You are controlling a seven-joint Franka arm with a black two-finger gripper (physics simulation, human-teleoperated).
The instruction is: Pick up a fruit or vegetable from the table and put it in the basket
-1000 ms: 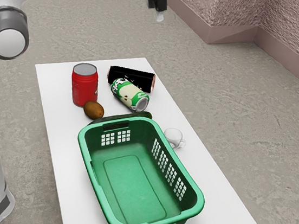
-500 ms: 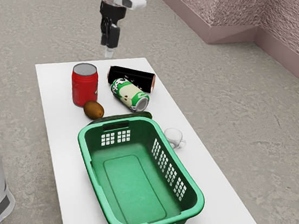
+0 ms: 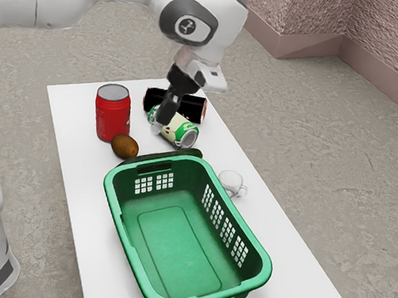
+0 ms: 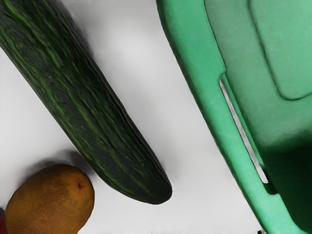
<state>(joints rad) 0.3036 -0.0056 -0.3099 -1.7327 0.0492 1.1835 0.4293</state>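
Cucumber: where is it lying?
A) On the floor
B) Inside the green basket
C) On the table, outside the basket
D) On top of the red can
C: the cucumber lies on the white table, with a strip of bare tabletop between it and the basket.

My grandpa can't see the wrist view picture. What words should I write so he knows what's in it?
A long, dark green cucumber on a white table, seen close up, between a green basket and a roundish brown fruit.
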